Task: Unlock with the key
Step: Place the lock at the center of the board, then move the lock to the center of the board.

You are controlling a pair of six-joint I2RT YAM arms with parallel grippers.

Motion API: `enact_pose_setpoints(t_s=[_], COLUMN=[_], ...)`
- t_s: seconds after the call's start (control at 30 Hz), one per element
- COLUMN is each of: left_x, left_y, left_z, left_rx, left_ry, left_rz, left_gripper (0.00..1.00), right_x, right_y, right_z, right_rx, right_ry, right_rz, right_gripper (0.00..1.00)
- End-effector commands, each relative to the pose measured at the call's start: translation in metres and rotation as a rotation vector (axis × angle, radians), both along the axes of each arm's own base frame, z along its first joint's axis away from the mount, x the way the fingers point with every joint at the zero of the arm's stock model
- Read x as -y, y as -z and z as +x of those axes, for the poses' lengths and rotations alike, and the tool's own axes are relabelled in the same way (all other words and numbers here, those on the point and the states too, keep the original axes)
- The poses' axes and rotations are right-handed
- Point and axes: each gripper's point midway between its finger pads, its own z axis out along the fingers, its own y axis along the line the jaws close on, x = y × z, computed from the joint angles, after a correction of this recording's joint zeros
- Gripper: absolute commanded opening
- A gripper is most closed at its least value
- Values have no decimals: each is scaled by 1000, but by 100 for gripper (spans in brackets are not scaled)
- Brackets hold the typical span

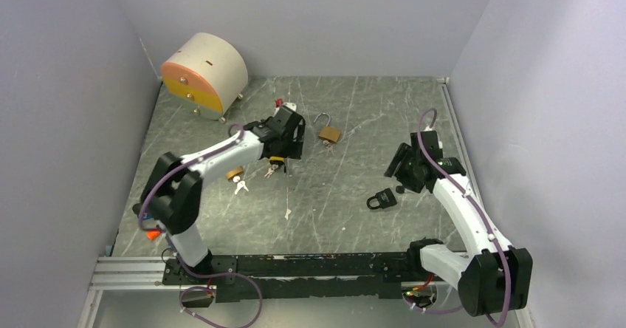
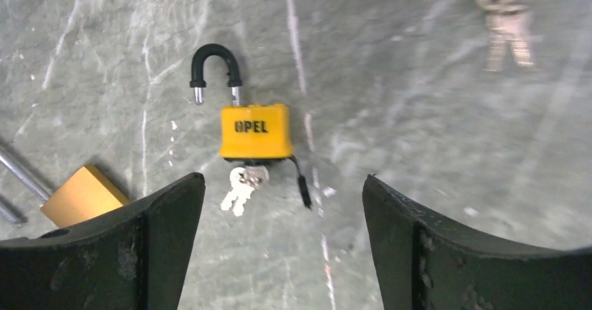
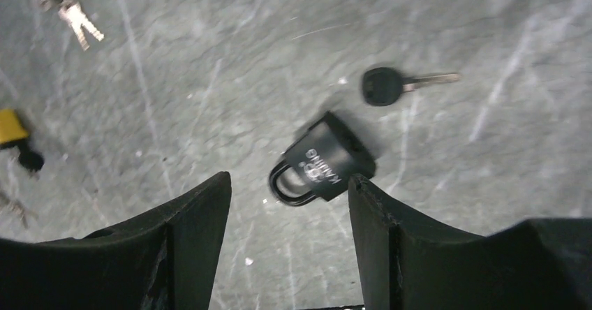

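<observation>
The yellow padlock (image 2: pixel 255 130) lies flat on the grey table, its black shackle (image 2: pixel 216 62) sprung open on one side. A bunch of silver keys (image 2: pixel 244 184) hangs from its keyhole end. My left gripper (image 2: pixel 283 184) hovers just above, open, with nothing between its fingers; from above it (image 1: pixel 284 149) covers part of the lock (image 1: pixel 277 159). A black padlock (image 3: pixel 324 160) with its shackle shut lies by my open right gripper (image 3: pixel 287 184), clear of the fingers (image 3: pixel 363 198). A black-headed key (image 3: pixel 384 85) lies loose beyond it.
A brass padlock (image 1: pixel 329 132) with an open shackle lies mid-table. Another brass lock (image 1: pixel 235 173) and its keys (image 1: pixel 240 188) lie left of the yellow one. A small key (image 1: pixel 288 213) lies nearer the front. A round drawer unit (image 1: pixel 203 69) stands back left. Walls close in three sides.
</observation>
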Motion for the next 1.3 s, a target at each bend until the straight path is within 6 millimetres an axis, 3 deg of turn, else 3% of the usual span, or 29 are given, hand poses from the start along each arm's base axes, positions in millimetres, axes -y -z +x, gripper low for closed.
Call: enact_pose_setpoints(t_s=[0.0,0.07,0.2,0.5,0.53,0.6,0.87,1.03,1.17,1.23,1.27], left_x=[28,34,51,65,66,66,61,59,57,56,54], left_y=[-57,-72,-78,-68,-67,-66,-64,-56,-50,-46,-44], left_z=[-8,-21,-48,-87,-90,-94,-98,-92,-92,-92,-92], left_rx=[107,121,85,3,-5,-12,15,20,0,0,-1], left_ry=[98,132,213,337,349,362,399,399,393,383,372], left_rz=[-256,-346,-508,-659,-663,-670,-656,-624,-612,-613,-611], left_gripper=[86,86,82,82,81,81,82,82,81,81,82], right_x=[37,46,51,52,51,48,8,-29,-77,-78,-69], right_y=[14,25,45,73,76,81,87,78,69,69,68], right_z=[-3,-6,-5,19,19,15,-32,-34,-35,-31,-27], right_rx=[-34,-64,-98,-153,-176,-229,-305,-331,-352,-348,-333], right_ry=[91,128,183,319,324,330,333,228,131,138,160], right_rz=[-124,-131,-109,-74,-71,-60,146,213,231,198,142], right_gripper=[64,62,59,61,54,32,27,25,27,28,30])
